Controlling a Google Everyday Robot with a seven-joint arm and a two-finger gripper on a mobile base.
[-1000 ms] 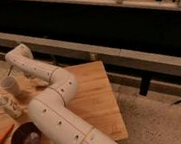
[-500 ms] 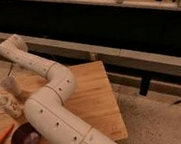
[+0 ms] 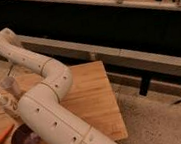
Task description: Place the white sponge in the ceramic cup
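Note:
A small white ceramic cup (image 3: 9, 87) stands near the left edge of the wooden table (image 3: 94, 93). My white arm (image 3: 48, 107) rises from the bottom of the camera view, bends over the table and ends at the upper left (image 3: 3, 41), above and behind the cup. The gripper sits past that end, hidden by the arm, and it is shut. Whether it holds anything is hidden. The white sponge is out of view.
A white capped bottle (image 3: 4, 105) stands just in front of the cup. A purple bowl (image 3: 24, 140) and an orange object (image 3: 2, 137) lie at the table's front left. A long dark bench and rail (image 3: 132, 55) run behind the table. To the right is carpeted floor (image 3: 161, 117).
The arm's far end has lifted and swung up and to the left, away from the tabletop.

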